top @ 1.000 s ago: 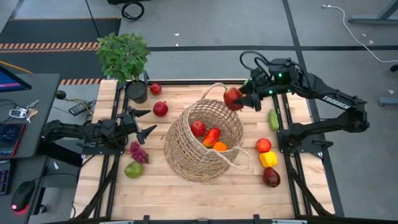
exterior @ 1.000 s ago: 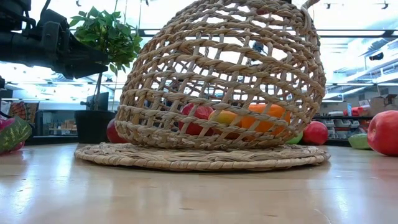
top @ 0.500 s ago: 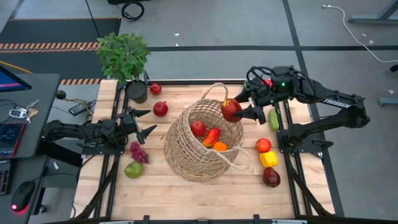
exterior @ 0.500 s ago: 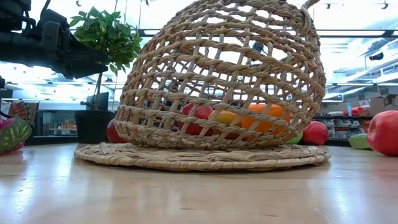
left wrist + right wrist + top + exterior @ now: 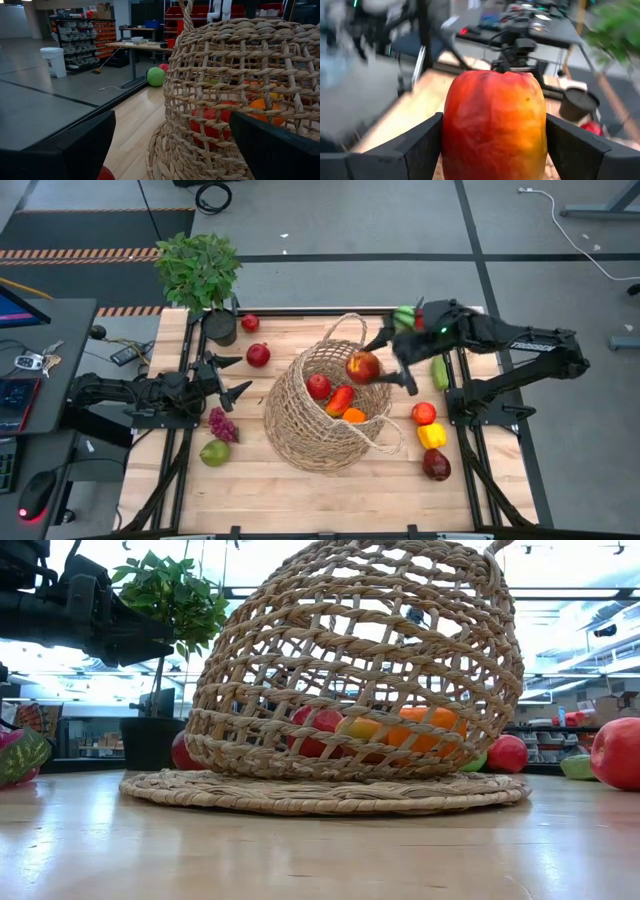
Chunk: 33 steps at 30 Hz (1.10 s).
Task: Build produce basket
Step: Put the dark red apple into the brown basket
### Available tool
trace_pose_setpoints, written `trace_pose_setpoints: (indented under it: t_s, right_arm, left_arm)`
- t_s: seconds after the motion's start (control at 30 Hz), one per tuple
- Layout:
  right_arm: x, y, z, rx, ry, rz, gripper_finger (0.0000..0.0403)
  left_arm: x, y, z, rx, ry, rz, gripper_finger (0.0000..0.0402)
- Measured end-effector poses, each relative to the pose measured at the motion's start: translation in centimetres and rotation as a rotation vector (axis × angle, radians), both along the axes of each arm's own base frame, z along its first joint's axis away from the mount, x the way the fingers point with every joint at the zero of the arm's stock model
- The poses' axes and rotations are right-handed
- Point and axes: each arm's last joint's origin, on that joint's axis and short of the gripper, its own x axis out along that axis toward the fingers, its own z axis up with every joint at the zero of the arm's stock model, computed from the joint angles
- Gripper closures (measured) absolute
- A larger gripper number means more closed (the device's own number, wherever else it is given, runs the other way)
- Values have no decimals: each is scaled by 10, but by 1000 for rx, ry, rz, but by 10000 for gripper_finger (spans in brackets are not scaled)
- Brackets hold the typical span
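The basket (image 5: 328,408), a tan open-weave wicker one with loop handles, sits mid-table holding a red fruit (image 5: 319,386), a red-orange piece (image 5: 341,398) and an orange one (image 5: 354,415). A red-orange apple (image 5: 363,366) hangs above its rim. Other produce lies on both sides of the basket.

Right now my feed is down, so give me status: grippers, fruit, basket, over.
Right gripper shut on red-orange fruit, over the basket mouth. Left gripper open, waiting left of basket. Three pieces already inside. Nothing blocking the drop.
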Motion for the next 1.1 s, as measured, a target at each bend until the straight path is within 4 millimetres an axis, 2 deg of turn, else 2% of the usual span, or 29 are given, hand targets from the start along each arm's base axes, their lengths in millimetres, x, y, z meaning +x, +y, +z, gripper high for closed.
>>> trace_pose_setpoints:
  t_s: [0.2,0.33,0.57,0.8,1.1]
  right_arm:
    - [27,13,-20,-285,26,114,82]
    - [43,15,-35,-410,92,26,82]
    - [60,22,-52,-500,175,-74,82]
    - [60,37,-51,-679,148,-2,82]
    - [63,50,-41,-775,8,40,82]
  left_arm:
    - [0,0,0,0,0,0,4]
    - [0,0,0,0,0,0,4]
    - [0,0,0,0,0,0,4]
    - [0,0,0,0,0,0,4]
    - [0,0,0,0,0,0,4]
